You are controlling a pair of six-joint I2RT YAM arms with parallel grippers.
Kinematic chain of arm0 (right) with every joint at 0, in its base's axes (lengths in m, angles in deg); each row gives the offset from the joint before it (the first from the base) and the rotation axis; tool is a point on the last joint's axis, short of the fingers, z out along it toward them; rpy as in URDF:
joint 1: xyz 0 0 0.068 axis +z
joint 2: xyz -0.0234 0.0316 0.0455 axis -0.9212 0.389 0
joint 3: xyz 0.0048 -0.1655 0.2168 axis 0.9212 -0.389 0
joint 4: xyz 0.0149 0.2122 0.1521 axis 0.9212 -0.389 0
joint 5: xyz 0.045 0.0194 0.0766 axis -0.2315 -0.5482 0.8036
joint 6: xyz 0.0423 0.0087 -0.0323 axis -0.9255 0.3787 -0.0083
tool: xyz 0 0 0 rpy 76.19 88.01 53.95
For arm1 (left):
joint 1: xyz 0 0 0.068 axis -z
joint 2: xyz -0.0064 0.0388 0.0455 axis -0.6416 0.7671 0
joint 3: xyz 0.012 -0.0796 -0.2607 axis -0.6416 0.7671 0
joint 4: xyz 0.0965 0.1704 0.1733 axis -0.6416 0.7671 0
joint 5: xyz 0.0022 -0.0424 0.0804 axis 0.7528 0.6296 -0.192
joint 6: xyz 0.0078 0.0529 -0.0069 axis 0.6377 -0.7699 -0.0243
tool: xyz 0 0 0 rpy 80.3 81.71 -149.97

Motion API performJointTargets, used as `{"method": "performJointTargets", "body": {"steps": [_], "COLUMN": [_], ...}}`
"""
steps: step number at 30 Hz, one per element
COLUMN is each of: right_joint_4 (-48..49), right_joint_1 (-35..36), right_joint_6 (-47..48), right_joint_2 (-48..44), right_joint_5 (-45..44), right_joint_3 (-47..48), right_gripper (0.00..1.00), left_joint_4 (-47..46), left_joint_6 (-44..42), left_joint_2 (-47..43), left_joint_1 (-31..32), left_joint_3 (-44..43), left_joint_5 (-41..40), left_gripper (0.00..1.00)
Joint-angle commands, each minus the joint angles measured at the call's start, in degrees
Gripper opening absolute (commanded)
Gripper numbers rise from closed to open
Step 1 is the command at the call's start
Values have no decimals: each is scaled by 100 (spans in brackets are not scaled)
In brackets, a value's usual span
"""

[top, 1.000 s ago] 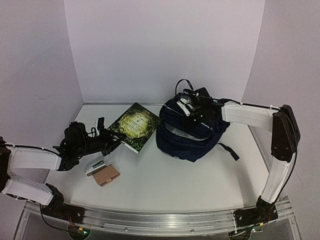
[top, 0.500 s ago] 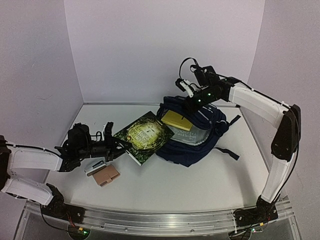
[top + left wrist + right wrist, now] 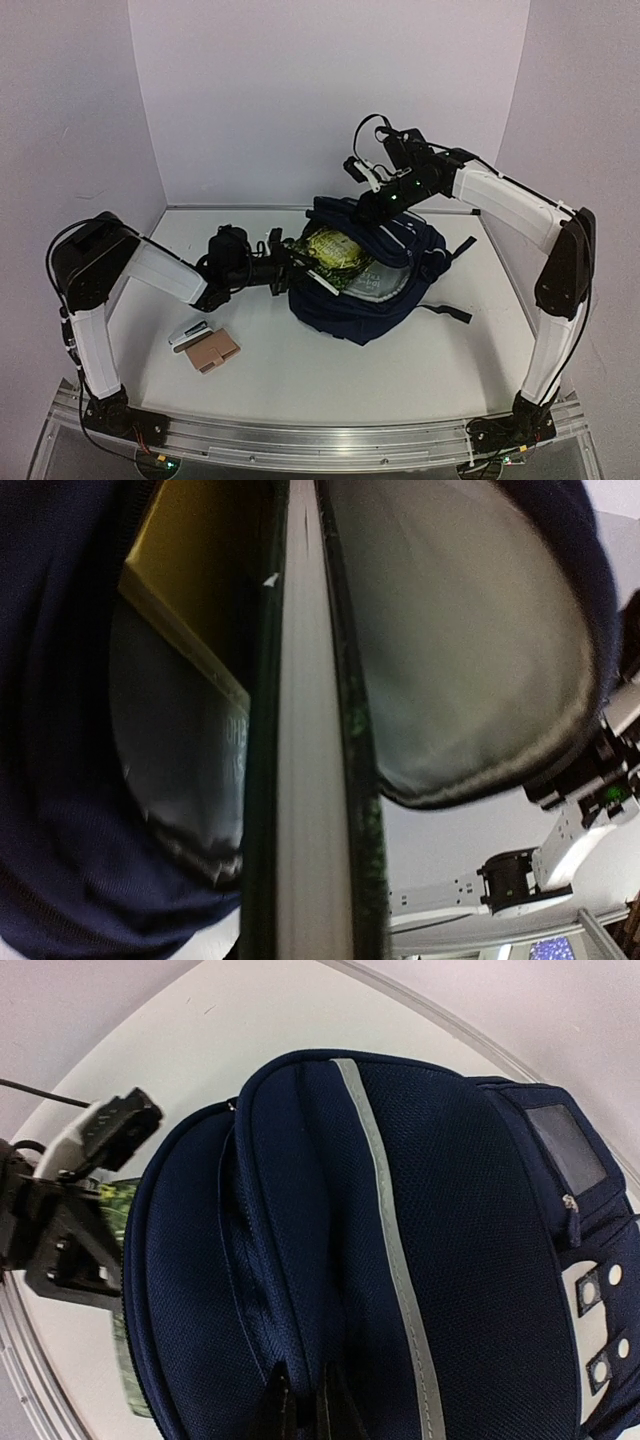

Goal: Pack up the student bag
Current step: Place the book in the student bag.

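Inspecting the navy mesh-weave student bag (image 3: 375,300) at the table's (image 3: 420,365) centre-right, we find the right gripper (image 3: 302,1405) pinching its upper rim. The left gripper (image 3: 292,268) clamps the flat glossy green book (image 3: 335,250). Half a second ago the book was outside; now it is partly within the smooth grey lining, with a gap beside its cover.

— What differs from a second ago?
— The book (image 3: 335,250) has moved to the right. It now sits tilted, halfway inside the mouth of the student bag (image 3: 375,305), carried there by the left gripper (image 3: 288,266).
— And the bag itself?
— Its top edge, low before, is now raised by the right gripper (image 3: 300,1402), so the mouth gapes. From above, the book now hides the yellow item (image 3: 190,570).
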Motion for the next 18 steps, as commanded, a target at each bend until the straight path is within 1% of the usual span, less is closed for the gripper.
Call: {"method": "performJointTargets", "body": {"steps": [1,2,6,7,8,9,11,15,18], "right_joint_4": [568,571,577,573,568,570,569,568,554], "right_joint_1": [205,223,235,238,239,234,214,134,122], "right_joint_6": [-253,-277,-341,-331,-308,-278,-214,-180,-125], "right_joint_2": [-161,-171,-190,-184,-186,-197,-222,-261,-313], "right_joint_5": [892,955,1087,1067,1030,991,952,1005,1048], "right_joint_3": [267,239,145,128,105,77,16,-78,-149], "right_gripper": [0,0,0,0,0,0,0,0,0], "left_joint_4": [-713,-439,290,431,564,684,1002,1795,2193], "left_joint_6": [325,311,115,62,11,-57,-280,-732,-889], "left_joint_2": [586,722,1161,1185,1162,1087,797,108,-249], "left_joint_1": [191,230,354,363,370,379,412,546,627], "left_joint_3": [-1261,-1511,-2285,-2350,-2354,-2302,-2087,-1558,-1274], "left_joint_5": [-680,-838,-1121,-1160,-1193,-1222,-1309,-1669,-1708], "left_gripper": [0,2,17,21,28,35,42,54,58]}}
